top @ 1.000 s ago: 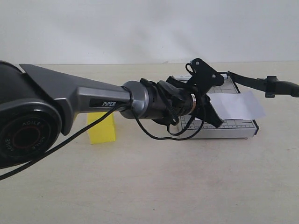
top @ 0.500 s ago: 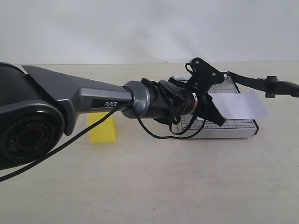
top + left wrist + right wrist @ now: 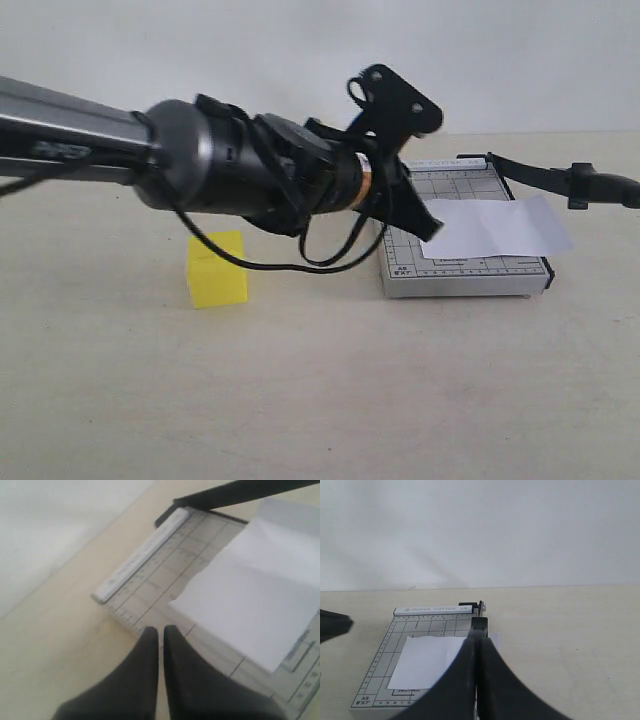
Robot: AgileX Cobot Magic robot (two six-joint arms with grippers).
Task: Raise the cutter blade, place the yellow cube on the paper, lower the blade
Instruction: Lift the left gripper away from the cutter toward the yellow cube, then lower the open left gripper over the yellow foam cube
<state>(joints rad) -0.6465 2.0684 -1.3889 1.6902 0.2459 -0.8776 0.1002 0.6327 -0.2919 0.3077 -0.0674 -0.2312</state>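
The left arm (image 3: 230, 180) has lifted and drawn back off the paper cutter (image 3: 450, 185). The paper (image 3: 495, 228) lies on its base. The yellow cube (image 3: 217, 268) sits on the tabletop (image 3: 320, 380) left of the cutter, likely the next target. The left fingers (image 3: 147, 655) and right fingers (image 3: 470, 660) are pressed together.

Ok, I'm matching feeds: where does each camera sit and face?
Exterior: off the arms, facing the wall across the table; yellow cube, cutter, paper; left arm and left tool.
Left wrist: on the left arm, looking down past the shut left tool at the cutter.
Right wrist: on the right arm, past the shut right tool toward the wall.
Shared: all show paper on the cutter.
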